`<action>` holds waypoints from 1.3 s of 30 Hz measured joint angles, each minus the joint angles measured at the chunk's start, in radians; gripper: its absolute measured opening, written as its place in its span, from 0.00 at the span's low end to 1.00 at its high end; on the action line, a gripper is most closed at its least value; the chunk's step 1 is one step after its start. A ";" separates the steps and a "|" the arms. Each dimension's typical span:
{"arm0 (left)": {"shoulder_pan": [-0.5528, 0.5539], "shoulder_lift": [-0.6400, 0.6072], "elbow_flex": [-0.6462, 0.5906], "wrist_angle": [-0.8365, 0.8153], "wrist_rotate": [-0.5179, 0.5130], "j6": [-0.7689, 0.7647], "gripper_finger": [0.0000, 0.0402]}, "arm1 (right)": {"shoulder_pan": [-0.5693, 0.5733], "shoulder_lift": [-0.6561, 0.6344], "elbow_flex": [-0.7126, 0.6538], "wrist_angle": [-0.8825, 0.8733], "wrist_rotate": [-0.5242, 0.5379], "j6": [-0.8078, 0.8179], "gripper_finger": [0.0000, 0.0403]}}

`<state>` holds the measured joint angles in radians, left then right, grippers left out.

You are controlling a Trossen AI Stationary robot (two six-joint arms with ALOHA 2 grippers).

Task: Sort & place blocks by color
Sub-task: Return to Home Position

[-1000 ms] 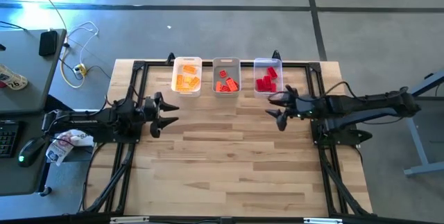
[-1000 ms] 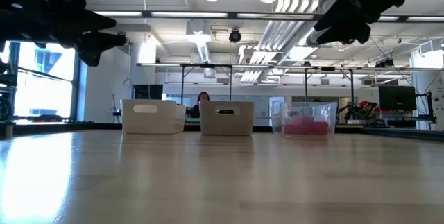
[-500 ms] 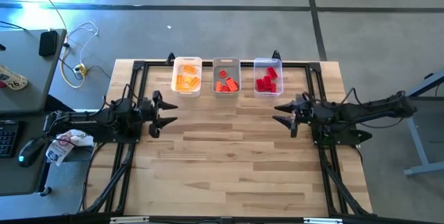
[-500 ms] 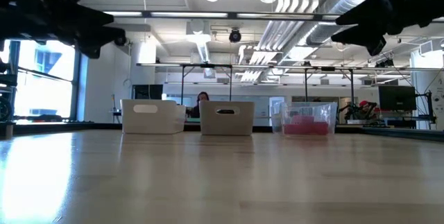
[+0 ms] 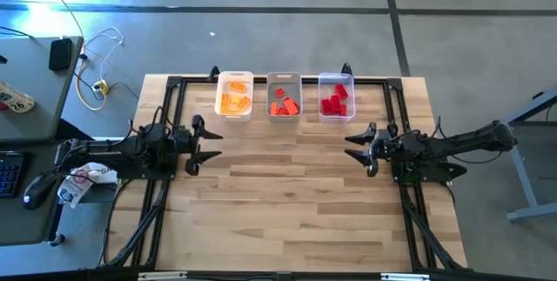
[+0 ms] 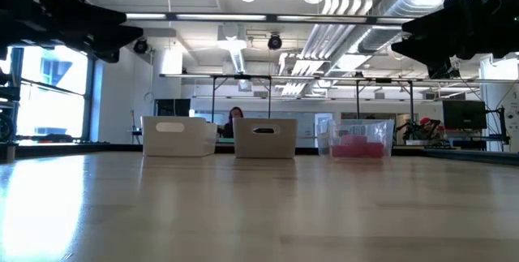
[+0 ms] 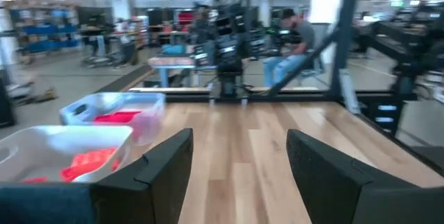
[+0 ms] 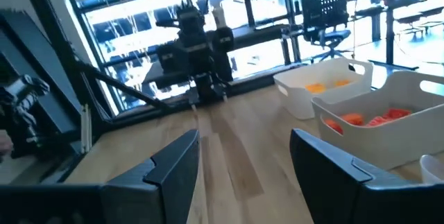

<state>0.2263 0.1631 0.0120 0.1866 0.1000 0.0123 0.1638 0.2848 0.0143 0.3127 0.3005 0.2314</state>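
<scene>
Wooden desk (image 5: 287, 194) showing no strays — blocks (image 5: 333, 103) binned: yellow in white bin (image 5: 235, 78), orange in grey bin (image 5: 284, 76), red in clear bin (image 5: 336, 76), beyond and between left gripper (image 5: 207, 144) and right gripper (image 5: 355, 148), both spread, holding nothing. Sorting seemingly done — only parking left.

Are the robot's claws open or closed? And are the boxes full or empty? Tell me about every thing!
left gripper: open, holding nothing.
right gripper: open, holding nothing.
white bin: upright, has yellow-orange blocks inside.
grey bin: upright, has orange-red blocks inside.
clear bin: upright, has red blocks inside.
</scene>
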 joint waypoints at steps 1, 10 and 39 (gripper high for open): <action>0.000 0.000 0.000 0.002 0.020 0.003 0.55 | 0.000 0.000 -0.005 0.002 0.000 0.000 0.52; 0.000 0.000 0.000 -0.060 0.038 0.047 0.55 | 0.000 0.008 -0.004 -0.058 0.082 -0.034 0.52; 0.000 0.000 0.000 -0.090 -0.199 0.122 0.55 | 0.000 -0.267 0.071 -0.315 0.323 -0.213 0.52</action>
<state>0.2268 0.1635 0.0124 0.0967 -0.0986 0.1341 0.1635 0.0177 0.0849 -0.0028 0.6235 0.0185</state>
